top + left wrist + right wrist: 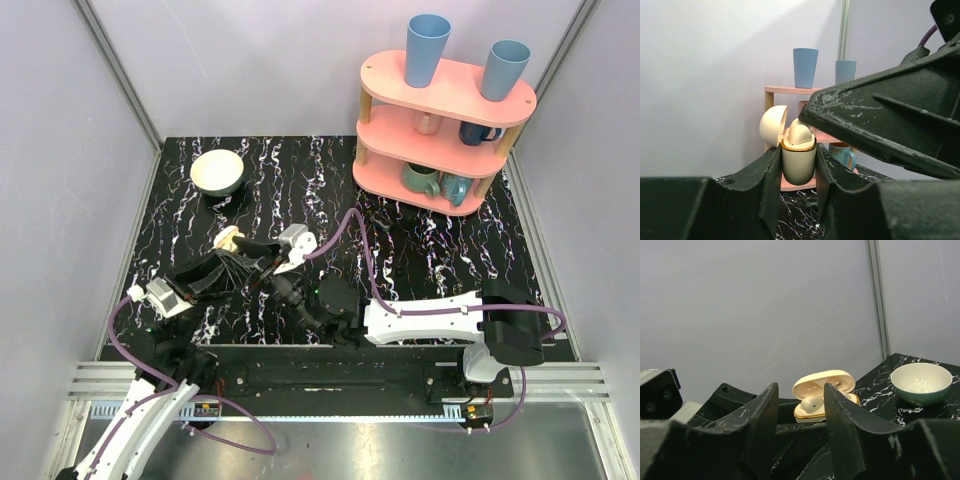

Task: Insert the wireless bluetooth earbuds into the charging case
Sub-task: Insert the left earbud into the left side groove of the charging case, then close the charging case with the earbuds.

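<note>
Underneath, black white-veined tabletop (440, 260), grey walls (250, 60)

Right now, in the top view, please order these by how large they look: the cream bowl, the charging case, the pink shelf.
1. pink shelf, by far the largest
2. cream bowl, clearly smaller
3. charging case, the smallest
No two of them look alike in size.

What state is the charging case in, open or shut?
Open: the charging case has its lid swung back, and an earbud shows inside.
</note>
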